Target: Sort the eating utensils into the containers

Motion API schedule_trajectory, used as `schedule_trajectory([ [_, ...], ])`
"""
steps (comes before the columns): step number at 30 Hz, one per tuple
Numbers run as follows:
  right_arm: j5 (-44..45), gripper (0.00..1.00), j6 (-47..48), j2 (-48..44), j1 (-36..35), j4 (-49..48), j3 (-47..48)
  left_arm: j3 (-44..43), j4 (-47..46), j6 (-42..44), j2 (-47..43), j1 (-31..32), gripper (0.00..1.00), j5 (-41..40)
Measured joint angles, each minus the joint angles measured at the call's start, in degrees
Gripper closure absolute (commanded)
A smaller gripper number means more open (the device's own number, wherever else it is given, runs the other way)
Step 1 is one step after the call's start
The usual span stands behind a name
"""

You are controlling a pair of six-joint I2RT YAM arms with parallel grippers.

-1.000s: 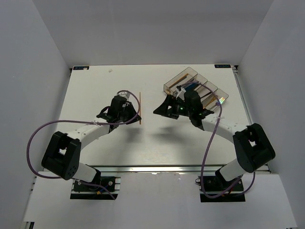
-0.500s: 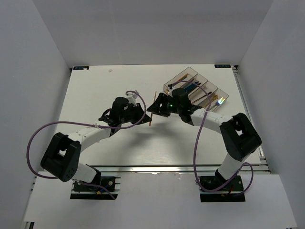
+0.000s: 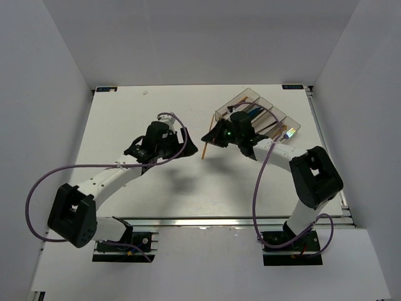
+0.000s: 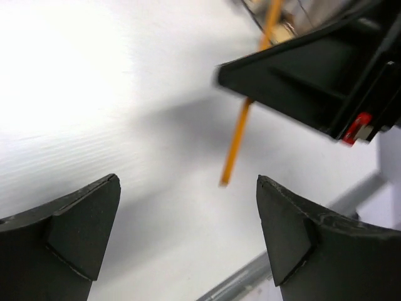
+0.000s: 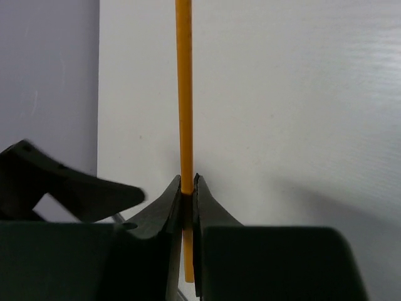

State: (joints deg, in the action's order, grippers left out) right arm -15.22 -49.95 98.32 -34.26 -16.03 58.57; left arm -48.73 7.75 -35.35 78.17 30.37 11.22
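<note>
Wrist view shows right jaws pinching chopstick (image 5: 183, 94), overhead hides grip

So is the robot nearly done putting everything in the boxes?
Nearly. Done: several utensils lie in the bins. In hand: the right gripper pinches an orange chopstick near the bins. To do: dropping it in. The left gripper is open and empty, and I see no other loose utensil on the table.

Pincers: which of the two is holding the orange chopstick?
The right pincer, its fingers shut tight on the orange chopstick. The left pincer is wide open and empty, with the stick ahead of it, untouched.
</note>
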Motion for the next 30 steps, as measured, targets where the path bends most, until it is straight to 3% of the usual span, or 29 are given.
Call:
schedule_trajectory([
  [7, 6.19, 1.0, 0.35, 0.94, 9.09, 3.56, 5.33, -7.04, 18.21, 4.46, -9.73, -0.04, 0.02, -21.7],
  [13, 12.59, 1.0, 0.7, 11.43, 15.93, 8.61, 21.68, -6.23, 26.93, 9.51, -20.24, -0.02, 0.02, -34.97],
  [17, 15.56, 1.0, 2.08, 20.2, 18.01, 13.03, 33.29, 0.61, 27.15, 9.86, -27.3, -0.02, 0.02, -39.12],
  [22, 17.66, 0.99, 2.62, 26.23, 18.88, 16.7, 39.87, 1.66, 27.71, 10.16, -26.77, -0.04, 0.02, -40.7],
  [23, 17.7, 0.96, 2.71, 27.65, 18.99, 17.75, 41.57, 1.66, 27.71, 10.29, -25.99, -0.02, 0.02, -40.68],
  [27, 17.68, 0.66, 3.13, 31.19, 19.15, 19.39, 45.7, 1.66, 27.91, 10.51, -21.35, -0.04, 0.02, -40.68],
  [29, 17.81, 0.61, 3.3, 31.39, 19.15, 20.02, 45.66, 1.66, 28.22, 10.54, -19.85, -0.04, 0.02, -40.63],
  [30, 17.9, 0.5, 3.39, 31.39, 19.15, 20.15, 45.55, 1.66, 28.28, 10.54, -19.8, -0.04, 0.02, -40.63],
])
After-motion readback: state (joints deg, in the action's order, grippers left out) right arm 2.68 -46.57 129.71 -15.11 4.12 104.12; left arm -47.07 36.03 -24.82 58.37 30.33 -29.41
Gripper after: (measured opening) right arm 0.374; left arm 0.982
